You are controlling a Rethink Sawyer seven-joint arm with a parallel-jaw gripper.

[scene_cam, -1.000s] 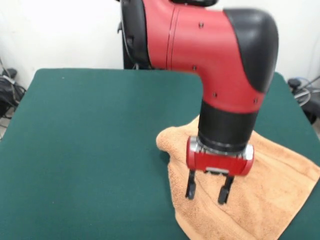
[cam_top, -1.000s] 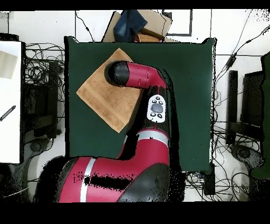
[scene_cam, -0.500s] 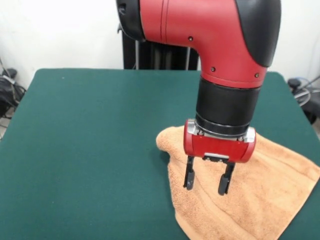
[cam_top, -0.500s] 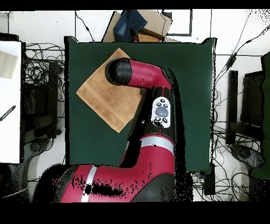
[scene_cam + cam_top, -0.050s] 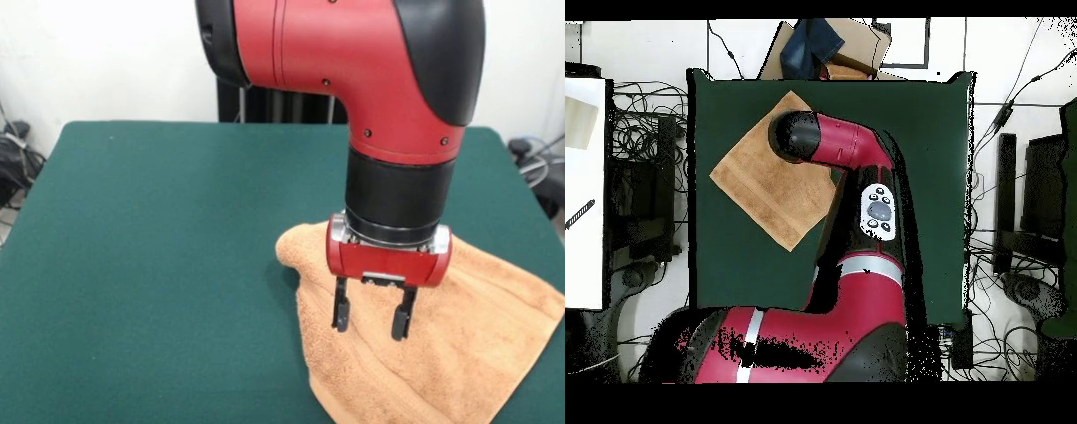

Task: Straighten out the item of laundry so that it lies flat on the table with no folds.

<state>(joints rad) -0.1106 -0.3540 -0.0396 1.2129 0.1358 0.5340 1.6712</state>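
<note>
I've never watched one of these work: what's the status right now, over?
Gripper open, empty, hanging just above the towel. Towel on the green table, one corner bunched up, not flat yet. Nothing in the way.

Dark green surface (image 5: 159, 265), wide and mostly bare. One thing lies on it: the orange-tan towel (image 5: 459, 353), set cornerwise near one edge, rumpled and raised at one corner, its woven band visible from overhead.
</note>
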